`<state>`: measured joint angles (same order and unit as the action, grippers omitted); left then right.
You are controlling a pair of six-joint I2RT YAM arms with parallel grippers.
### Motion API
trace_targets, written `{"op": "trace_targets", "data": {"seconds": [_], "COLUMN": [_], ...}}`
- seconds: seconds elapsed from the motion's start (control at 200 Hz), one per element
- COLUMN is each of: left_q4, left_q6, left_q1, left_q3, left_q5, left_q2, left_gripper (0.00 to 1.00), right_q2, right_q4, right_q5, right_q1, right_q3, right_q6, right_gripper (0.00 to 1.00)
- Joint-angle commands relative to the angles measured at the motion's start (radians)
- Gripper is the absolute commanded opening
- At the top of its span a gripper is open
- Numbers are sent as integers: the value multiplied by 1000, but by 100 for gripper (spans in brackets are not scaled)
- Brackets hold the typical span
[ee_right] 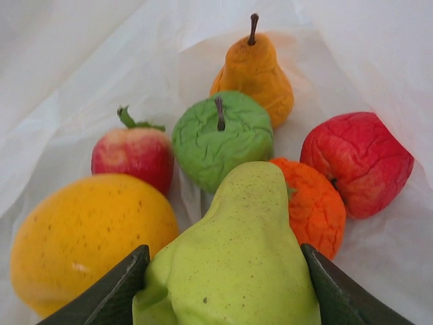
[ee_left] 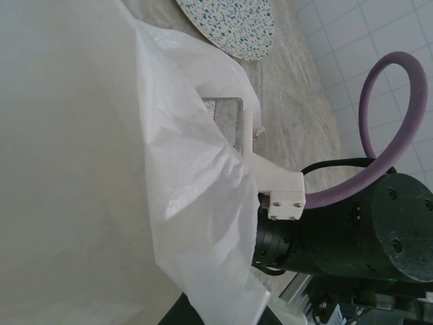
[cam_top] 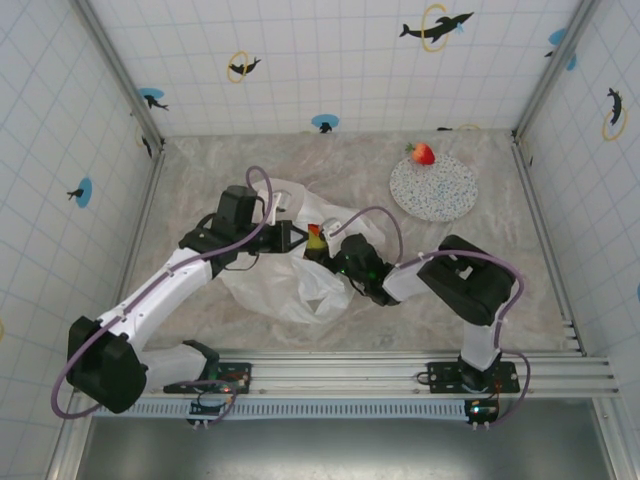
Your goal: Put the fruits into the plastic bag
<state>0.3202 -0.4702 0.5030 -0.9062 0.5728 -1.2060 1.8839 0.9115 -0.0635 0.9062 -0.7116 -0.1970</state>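
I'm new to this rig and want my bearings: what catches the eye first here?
The right gripper holds a yellow-green pear at the mouth of the plastic bag, mid-table, where six bright fruits already lie on the film. The left gripper pinches the bag's rim beside it. Back right, a lone strawberry sits at the edge of the speckled plate.

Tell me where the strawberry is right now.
In the top view, the strawberry sits at the far rim of the plate, on the right side, apart from the bag.
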Motion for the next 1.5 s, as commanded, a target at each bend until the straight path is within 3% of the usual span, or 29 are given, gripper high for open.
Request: {"op": "trace_targets", "data": {"seconds": [0.0,0.265,0.52,0.916,1.216,1.496], "left_q4": [-4,5,7,1,-11,-31], "left_q6": [28,42,48,43,33,24], "left_q1": [-7,-6,-6,-6,-6,-6], "left_q3": [-38,-45,-43,-15,10,13], "left_q5": [-3,-37,-54,-113,-149,-138], "left_q2": [-9,-17,-15,0,3,-13], "left_gripper": [0,0,0,0,0,0], "right_q2": [30,37,-69,-327,-569,-743], "right_q4": [117,98,-29,-253,-504,-634], "right_q5": [-34,-33,-20,53,245,419], "right_q1": [13,23,13,-8,-96,-214], "right_q3": [-38,1,37,138,151,82], "right_q6": [-64,-112,-63,-41,7,8], "right_gripper": [51,64,85,86,83,82]}}
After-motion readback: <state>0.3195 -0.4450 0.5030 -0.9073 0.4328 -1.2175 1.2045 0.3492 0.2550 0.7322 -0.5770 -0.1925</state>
